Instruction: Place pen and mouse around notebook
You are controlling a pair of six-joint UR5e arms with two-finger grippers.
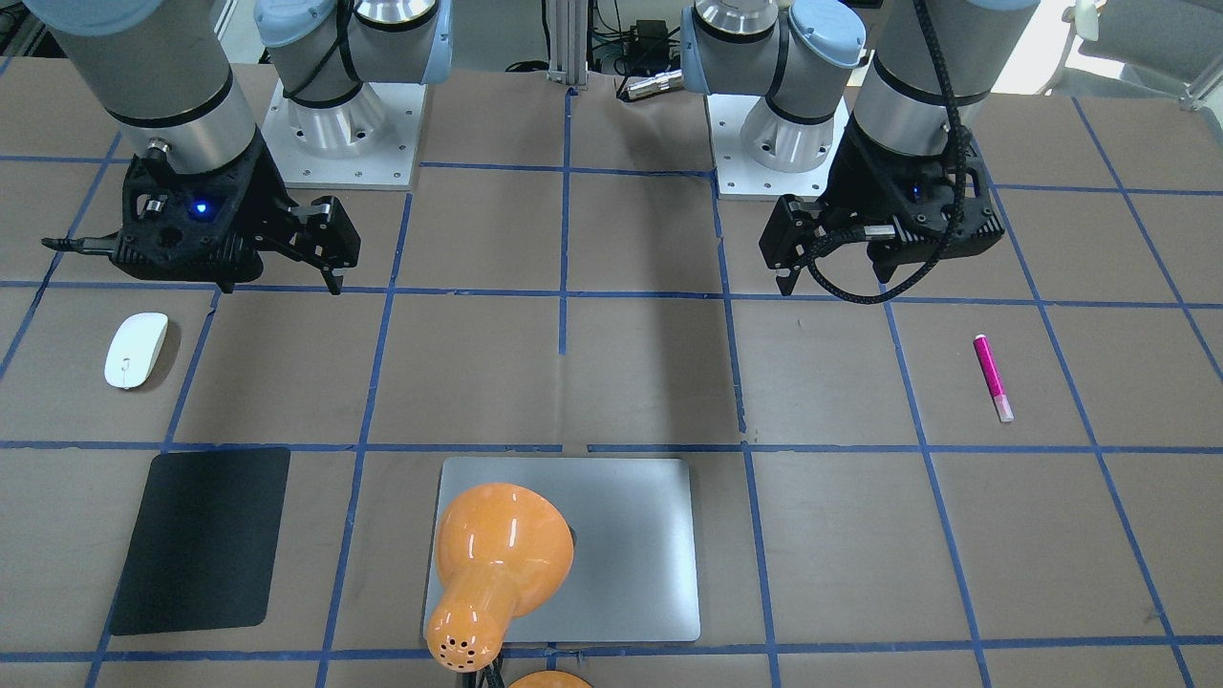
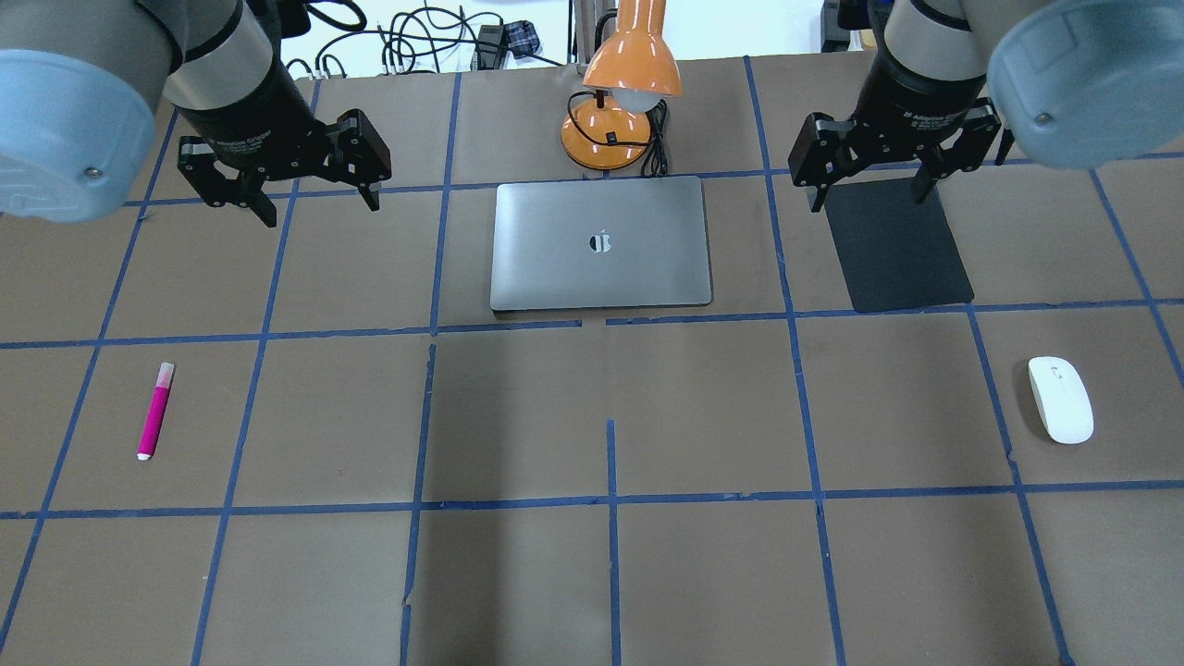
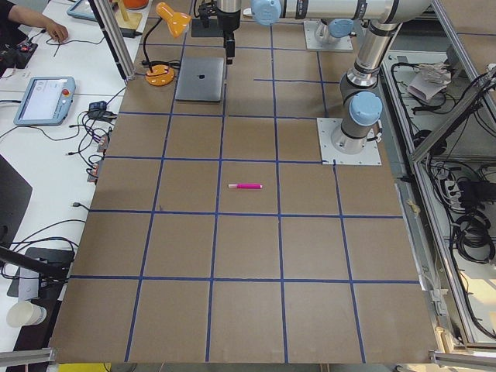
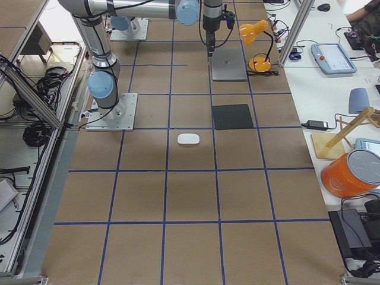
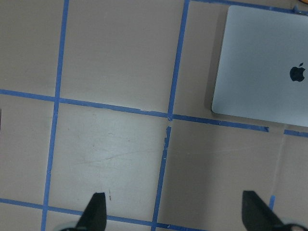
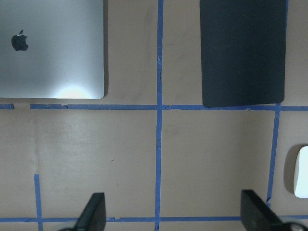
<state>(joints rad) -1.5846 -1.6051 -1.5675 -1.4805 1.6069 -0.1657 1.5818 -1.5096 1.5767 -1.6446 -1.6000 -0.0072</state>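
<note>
The silver-grey notebook (image 2: 601, 242) lies shut at the far middle of the table, partly hidden by a lamp in the front-facing view (image 1: 631, 545). On the table's left lies the magenta pen (image 2: 154, 411) (image 1: 993, 378), and on its right the white mouse (image 2: 1060, 399) (image 1: 136, 350). My left gripper (image 2: 319, 208) (image 5: 175, 211) hovers open and empty left of the notebook (image 5: 262, 62), well away from the pen. Beyond the mouse (image 6: 301, 172), my right gripper (image 2: 869, 197) (image 6: 173, 211) hangs open and empty over the near edge of a black mat.
A thin black mat (image 2: 895, 245) lies right of the notebook. An orange desk lamp (image 2: 629, 83) stands just behind the notebook, its head leaning over it. Blue tape lines grid the brown table. Both arm bases (image 1: 344, 134) sit at the robot's side.
</note>
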